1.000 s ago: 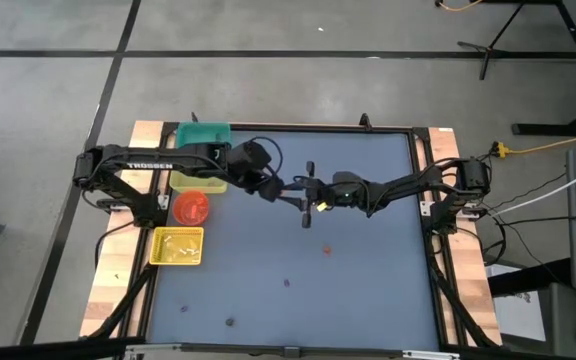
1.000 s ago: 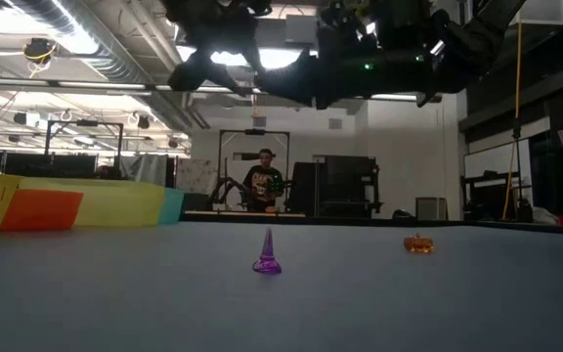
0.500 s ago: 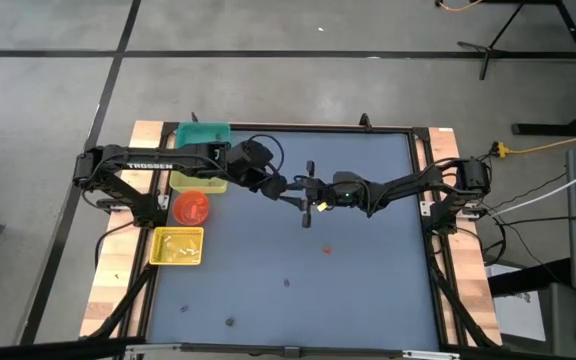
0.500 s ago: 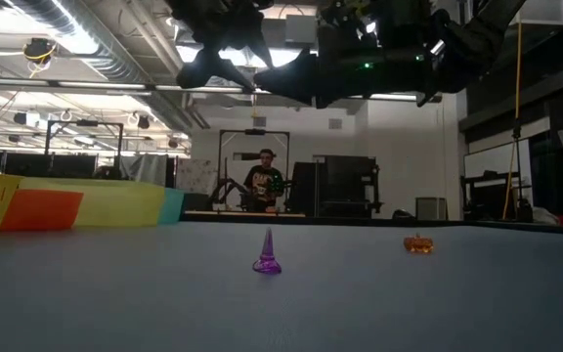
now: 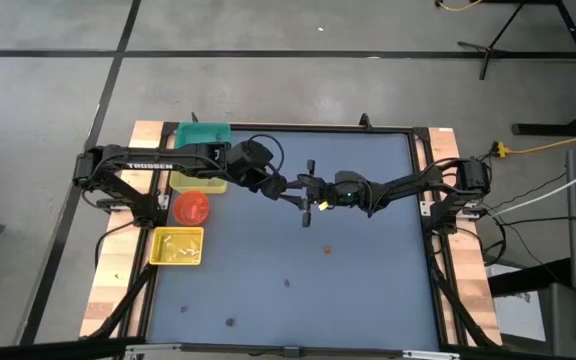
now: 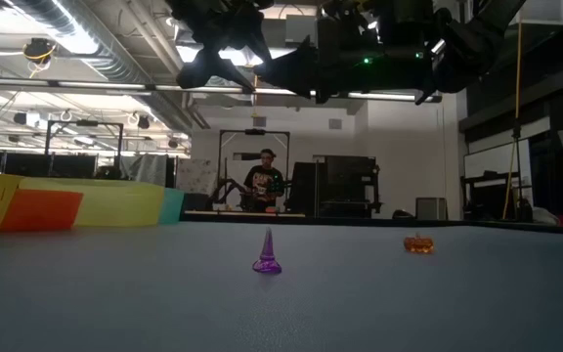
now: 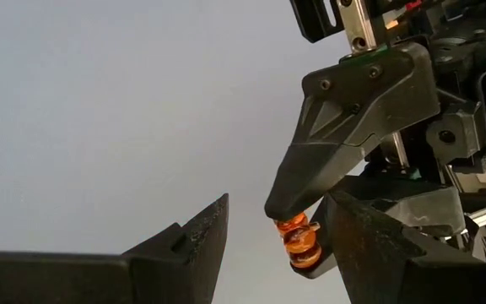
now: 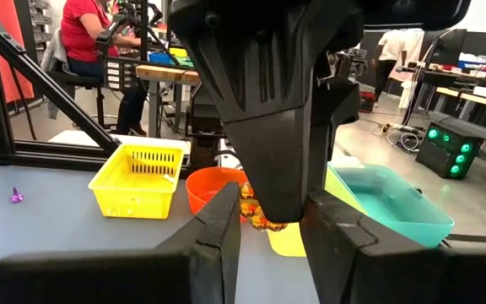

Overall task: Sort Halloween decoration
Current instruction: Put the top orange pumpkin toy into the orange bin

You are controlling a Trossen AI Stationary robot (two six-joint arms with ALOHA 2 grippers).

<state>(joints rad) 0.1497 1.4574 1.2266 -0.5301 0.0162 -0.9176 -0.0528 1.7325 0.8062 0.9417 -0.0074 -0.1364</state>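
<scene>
A small orange pumpkin trinket (image 7: pixel 299 243) is pinched at the fingertips of the right gripper (image 5: pixel 311 192), held in the air above the middle of the table (image 5: pixel 368 290). The left gripper (image 5: pixel 286 186) meets it tip to tip, its fingers (image 7: pixel 184 245) spread wide on either side of the trinket and holding nothing — whether they touch it I cannot tell. Below and in front of the grippers, a purple cone trinket (image 6: pixel 267 253) stands upright on the table with another orange pumpkin (image 6: pixel 417 243) well apart beside it; behind the left gripper, along the table's edge, sit the teal bin (image 5: pixel 202 134), the red bin (image 5: pixel 191 207) and the yellow basket (image 5: pixel 177 246).
</scene>
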